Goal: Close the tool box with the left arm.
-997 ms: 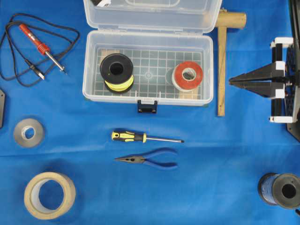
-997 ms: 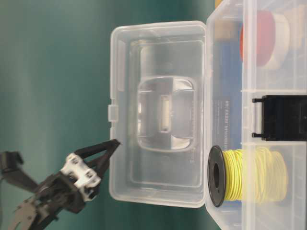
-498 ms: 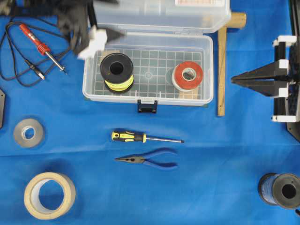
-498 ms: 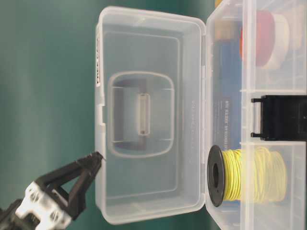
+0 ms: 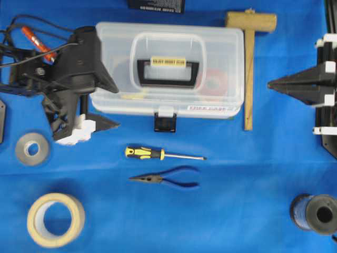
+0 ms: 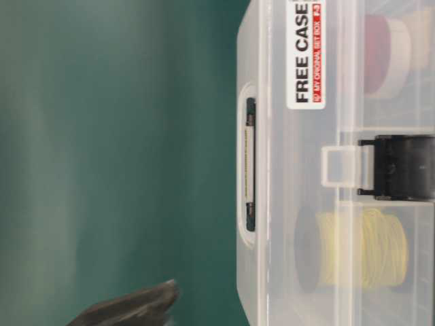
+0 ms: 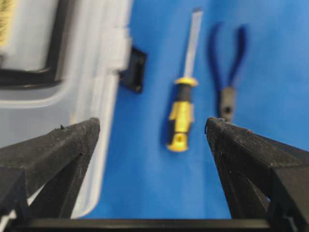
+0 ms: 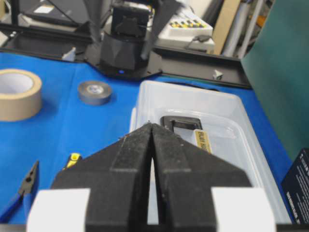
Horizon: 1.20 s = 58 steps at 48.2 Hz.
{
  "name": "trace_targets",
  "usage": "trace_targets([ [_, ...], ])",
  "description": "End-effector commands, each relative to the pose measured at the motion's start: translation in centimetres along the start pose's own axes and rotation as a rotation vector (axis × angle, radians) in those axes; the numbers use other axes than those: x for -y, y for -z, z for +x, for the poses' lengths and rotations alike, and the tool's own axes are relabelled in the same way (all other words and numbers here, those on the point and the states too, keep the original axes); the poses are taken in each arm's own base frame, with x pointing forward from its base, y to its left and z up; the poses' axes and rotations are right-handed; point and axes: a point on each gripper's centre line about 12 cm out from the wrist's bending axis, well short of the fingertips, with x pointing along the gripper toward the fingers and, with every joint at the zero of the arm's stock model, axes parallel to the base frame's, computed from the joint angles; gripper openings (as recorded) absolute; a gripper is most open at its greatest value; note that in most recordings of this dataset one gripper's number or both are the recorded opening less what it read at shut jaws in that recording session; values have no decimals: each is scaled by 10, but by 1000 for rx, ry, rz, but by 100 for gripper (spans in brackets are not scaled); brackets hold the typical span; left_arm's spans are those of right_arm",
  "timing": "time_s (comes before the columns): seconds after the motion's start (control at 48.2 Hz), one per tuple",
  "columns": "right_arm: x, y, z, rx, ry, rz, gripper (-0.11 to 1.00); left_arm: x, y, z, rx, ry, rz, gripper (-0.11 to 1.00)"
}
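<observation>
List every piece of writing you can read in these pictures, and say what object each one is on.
"FREE CASE": white sticker on the front of the tool box.
"MY ORIGINAL SET BOX": red strip of that sticker; its last characters are unclear.
Yellow label on the black handle: "ENJOY HOBBY CLUB".
White print on the black object at the top edge: too small to read.

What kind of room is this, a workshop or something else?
Probably a robotics lab bench set up like a workshop: a blue cloth-covered table, hand tools such as a yellow-handled screwdriver beside a clear plastic tool box, and a black left gripper.
</observation>
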Motion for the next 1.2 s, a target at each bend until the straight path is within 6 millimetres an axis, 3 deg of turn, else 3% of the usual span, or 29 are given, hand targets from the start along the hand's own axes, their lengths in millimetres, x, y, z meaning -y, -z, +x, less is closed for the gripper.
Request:
trace_targets([
  [0.0,0,-11,2,28,0,5,0,4,-9,-25,91,14,8,89],
  [0.228,0,-12,1,32,2,9,0,2,4,-77,362,35,28,89],
  [0.395,0,-13,0,37,2,9,0,-1,32,-115,583,42,78,89],
  [0.519,0,-14,0,38,2,8,0,-4,56,-130,681,40,102,89],
  [0.644,0,-14,0,38,0,8,0,-8,85,-132,729,42,106,89],
  [0.914,0,-14,0,38,0,1,0,-16,146,-110,736,49,89,89],
  [1.184,0,-12,0,26,0,2,0,-19,170,-89,686,47,83,89],
])
